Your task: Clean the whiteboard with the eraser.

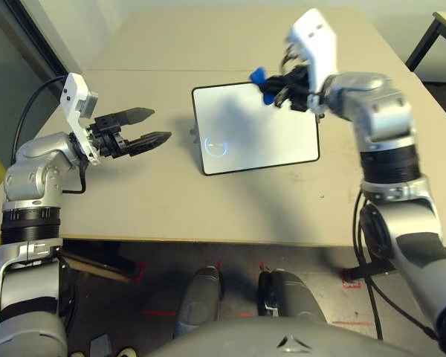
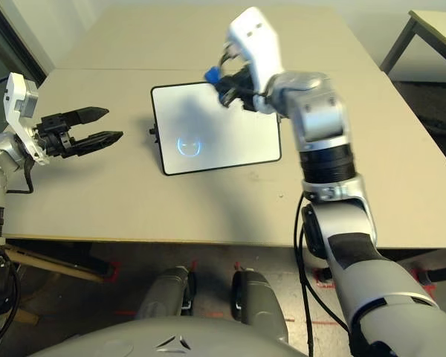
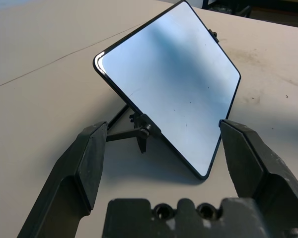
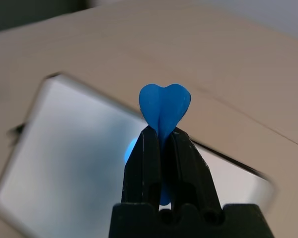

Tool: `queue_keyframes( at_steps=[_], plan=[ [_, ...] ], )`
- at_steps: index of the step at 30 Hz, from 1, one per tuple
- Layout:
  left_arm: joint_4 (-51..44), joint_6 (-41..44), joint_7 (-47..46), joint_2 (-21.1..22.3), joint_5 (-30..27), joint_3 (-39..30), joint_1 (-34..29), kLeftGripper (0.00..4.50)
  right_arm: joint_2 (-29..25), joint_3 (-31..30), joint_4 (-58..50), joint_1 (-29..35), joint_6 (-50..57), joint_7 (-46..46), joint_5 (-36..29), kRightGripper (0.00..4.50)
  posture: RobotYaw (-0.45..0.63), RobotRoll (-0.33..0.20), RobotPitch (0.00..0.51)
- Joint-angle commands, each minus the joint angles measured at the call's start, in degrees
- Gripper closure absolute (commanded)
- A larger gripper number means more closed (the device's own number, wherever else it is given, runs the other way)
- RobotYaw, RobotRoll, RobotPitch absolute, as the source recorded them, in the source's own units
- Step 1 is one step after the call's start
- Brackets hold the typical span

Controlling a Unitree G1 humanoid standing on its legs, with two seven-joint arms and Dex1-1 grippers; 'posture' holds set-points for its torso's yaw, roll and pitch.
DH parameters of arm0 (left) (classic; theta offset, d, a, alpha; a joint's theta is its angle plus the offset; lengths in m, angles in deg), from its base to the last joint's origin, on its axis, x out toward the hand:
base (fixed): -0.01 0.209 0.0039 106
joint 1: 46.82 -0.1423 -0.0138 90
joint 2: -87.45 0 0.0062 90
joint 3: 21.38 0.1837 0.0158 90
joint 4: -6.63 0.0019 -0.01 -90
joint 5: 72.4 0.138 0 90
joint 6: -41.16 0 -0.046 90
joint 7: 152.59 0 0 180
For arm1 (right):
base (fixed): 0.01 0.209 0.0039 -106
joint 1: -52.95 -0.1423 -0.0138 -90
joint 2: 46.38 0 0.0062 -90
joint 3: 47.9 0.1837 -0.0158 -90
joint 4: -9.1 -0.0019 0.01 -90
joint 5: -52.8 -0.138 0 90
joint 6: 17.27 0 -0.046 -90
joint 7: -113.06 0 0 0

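The whiteboard stands propped on its small stand mid-table, its glossy white face bare of marks apart from a light reflection. My right gripper hovers over the board's far top edge, shut on the blue eraser, whose end pokes out past the fingertips. My left gripper hangs open to the left of the board, a short gap away, its fingers pointing at the board's left edge with nothing between them.
The beige table spreads wide around the board, with a seam running across its far part. A second table's leg shows at the far right. The floor lies below the near edge.
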Motion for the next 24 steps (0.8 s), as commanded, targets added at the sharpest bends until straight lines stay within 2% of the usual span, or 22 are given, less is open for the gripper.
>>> queue_keyframes(
  at_steps=[1,5,10,22,24],
  plan=[
    [0.54,-0.83,0.03,0.39,0.40,-0.14,0.51,0.00,-2.71,5.65,0.24,4.92,2.12,-7.40,-0.34,4.50,0.26,0.000,0.064],
    [0.97,-0.97,0.14,0.19,0.54,0.30,0.89,0.00,-2.07,9.71,-1.01,13.72,4.48,-12.93,-1.73,4.50,0.25,0.000,0.061],
    [1.84,-1.25,0.52,0.06,0.80,0.82,1.88,0.00,0.43,10.68,-0.36,19.45,4.82,-17.33,-3.52,4.50,0.24,0.000,0.061],
    [1.44,-1.09,0.36,0.26,0.54,0.50,1.38,0.00,-1.61,4.23,2.98,23.15,4.56,-18.08,-5.43,4.50,0.25,0.000,0.063],
    [1.14,-0.91,0.16,0.29,0.42,0.34,1.09,0.00,-1.95,3.99,3.55,22.94,4.59,-18.51,-5.71,3.80,0.25,0.000,0.063]
  ],
)
